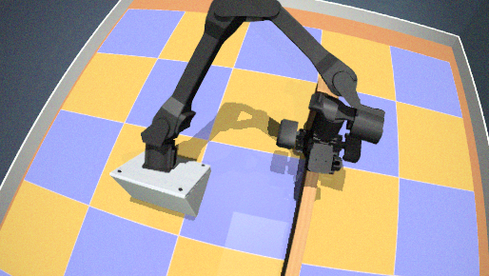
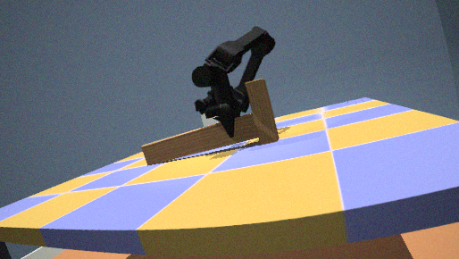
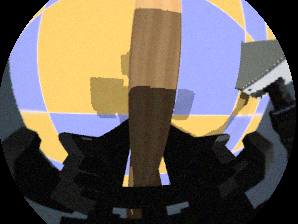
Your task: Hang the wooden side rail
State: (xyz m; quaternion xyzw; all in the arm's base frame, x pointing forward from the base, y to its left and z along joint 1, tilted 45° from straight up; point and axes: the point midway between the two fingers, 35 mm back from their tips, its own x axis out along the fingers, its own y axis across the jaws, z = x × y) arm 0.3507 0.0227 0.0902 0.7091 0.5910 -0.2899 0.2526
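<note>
Near the worktop's middle, the fingers (image 2: 229, 127) clamp the rail (image 2: 196, 142), its raised end at the post (image 2: 262, 109), its long axis running back to the near edge.

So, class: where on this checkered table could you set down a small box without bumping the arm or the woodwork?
Free patches: the squares right of the wooden rail toward the orange border, and the squares left of the grey base. Crowded: the strip between base and rail, and around the gripper, shut on the rail beside the headboard post.
</note>
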